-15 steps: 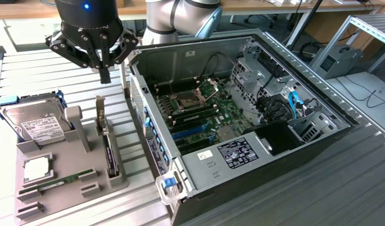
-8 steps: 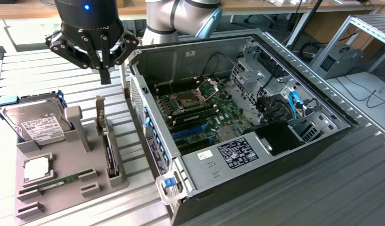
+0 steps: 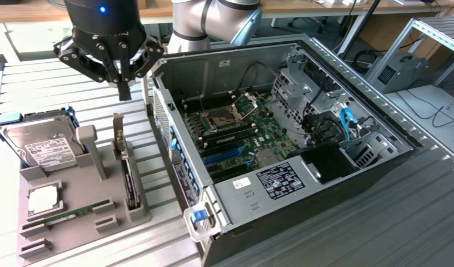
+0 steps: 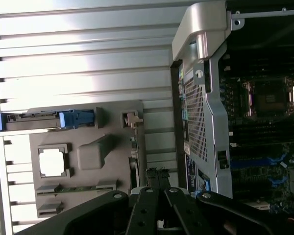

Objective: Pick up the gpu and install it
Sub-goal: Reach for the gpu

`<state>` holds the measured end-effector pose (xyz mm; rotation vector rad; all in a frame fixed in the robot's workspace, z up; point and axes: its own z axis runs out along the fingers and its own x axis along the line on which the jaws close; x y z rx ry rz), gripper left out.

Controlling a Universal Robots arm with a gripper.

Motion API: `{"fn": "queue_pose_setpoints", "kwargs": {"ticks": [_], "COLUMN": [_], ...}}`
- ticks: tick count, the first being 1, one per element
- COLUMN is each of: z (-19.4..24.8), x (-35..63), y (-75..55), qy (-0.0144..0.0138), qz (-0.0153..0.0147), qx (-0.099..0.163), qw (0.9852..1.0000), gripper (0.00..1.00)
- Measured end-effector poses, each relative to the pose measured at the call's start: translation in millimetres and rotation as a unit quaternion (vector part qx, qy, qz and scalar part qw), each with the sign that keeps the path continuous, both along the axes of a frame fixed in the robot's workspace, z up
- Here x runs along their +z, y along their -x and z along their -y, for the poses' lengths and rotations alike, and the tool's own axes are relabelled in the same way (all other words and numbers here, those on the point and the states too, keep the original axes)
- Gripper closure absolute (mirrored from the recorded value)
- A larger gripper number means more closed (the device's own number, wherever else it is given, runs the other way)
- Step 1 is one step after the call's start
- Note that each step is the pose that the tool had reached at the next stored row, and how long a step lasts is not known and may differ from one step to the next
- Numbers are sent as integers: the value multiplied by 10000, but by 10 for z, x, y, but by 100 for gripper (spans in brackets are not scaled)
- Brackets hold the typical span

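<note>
The gpu point(image 3: 127, 172) is a thin black card standing on edge in a slot of the grey holder tray point(image 3: 78, 183), its silver bracket end towards the back. My gripper point(image 3: 124, 89) hangs above the tray's back end, over the card's bracket end and well clear of it. Its fingers are shut with nothing between them. In the wrist view the gripper point(image 4: 156, 177) sits just beside the edge-on gpu point(image 4: 134, 152). The open computer case point(image 3: 211, 189) lies at the exterior view's right, showing the motherboard and its blue expansion slots point(image 3: 227, 153).
On the holder tray also rest a silver hard drive point(image 3: 41, 146) with blue rails, a processor chip point(image 3: 43, 199) and a green memory stick point(image 3: 67, 214). The case's side wall point(image 3: 171, 139) rises close beside the gpu. Everything sits on a ribbed metal table point(image 3: 404, 222).
</note>
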<state>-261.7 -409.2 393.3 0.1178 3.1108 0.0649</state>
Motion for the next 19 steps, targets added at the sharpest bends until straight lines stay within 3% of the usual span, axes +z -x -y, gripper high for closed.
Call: {"fn": "queue_pose_setpoints", "kwargs": {"ticks": [16, 19], "z": [40, 73], "x": [0, 0], "y": [0, 0], "qy": [4, 10], "qz": [0, 0], "qx": [0, 0], "qw": [10000, 10000], "gripper": [89, 89]}}
